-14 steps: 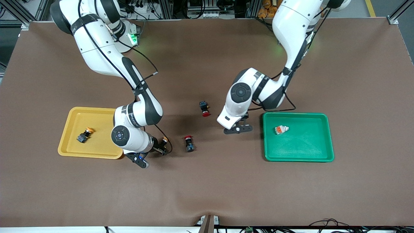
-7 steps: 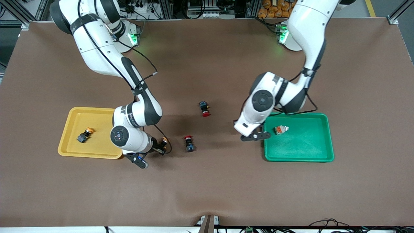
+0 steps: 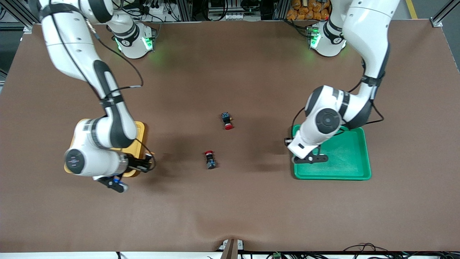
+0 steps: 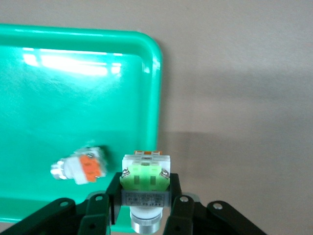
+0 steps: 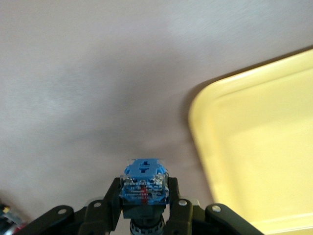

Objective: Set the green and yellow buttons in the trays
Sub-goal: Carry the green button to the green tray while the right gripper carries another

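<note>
My left gripper is shut on a pale grey, green-ended button. It hangs over the rim of the green tray at the side toward the right arm. An orange-ended grey button lies in that tray. The left arm hides it in the front view. My right gripper is shut on a dark blue-bodied button, whose orange cap shows in the front view. It hangs over the table just beside the yellow tray. The right arm covers most of the yellow tray in the front view.
Two red-capped switches lie on the brown mat between the trays, one mid-table and one nearer the front camera. The mat lies smooth near its front edge.
The right arm closed its gripper on its button near the yellow tray and carried it a little closer to the tray. The left arm moved its green-ended button to over the green tray's rim.
</note>
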`<state>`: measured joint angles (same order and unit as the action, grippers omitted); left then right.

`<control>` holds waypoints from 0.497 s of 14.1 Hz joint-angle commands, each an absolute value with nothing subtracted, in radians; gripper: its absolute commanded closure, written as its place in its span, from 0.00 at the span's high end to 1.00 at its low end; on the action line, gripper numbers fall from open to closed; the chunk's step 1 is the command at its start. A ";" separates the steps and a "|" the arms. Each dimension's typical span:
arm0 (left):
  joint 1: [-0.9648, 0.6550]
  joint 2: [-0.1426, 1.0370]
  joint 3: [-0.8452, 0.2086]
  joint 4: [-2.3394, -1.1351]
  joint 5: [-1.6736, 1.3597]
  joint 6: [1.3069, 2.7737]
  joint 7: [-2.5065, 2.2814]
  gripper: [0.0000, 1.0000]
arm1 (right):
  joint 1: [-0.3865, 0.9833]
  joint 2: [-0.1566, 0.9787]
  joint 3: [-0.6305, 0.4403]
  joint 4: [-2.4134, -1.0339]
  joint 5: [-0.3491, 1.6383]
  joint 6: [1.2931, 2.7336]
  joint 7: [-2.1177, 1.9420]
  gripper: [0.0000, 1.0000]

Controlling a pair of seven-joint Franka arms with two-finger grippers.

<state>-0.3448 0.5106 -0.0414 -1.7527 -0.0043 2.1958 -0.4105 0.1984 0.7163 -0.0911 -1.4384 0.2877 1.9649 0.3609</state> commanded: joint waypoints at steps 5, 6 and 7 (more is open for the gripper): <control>-0.172 0.500 -0.048 -1.787 0.000 2.200 -0.177 0.00 | 0.006 0.699 -0.074 -1.460 0.279 1.783 0.010 0.29; -0.143 0.511 -0.046 -1.787 0.006 2.207 -0.137 0.00 | -0.006 0.699 -0.074 -1.462 0.279 1.778 -0.007 0.60; -0.102 0.524 -0.048 -1.787 0.009 2.227 -0.089 0.00 | -0.011 0.699 -0.074 -1.463 0.279 1.778 -0.014 0.85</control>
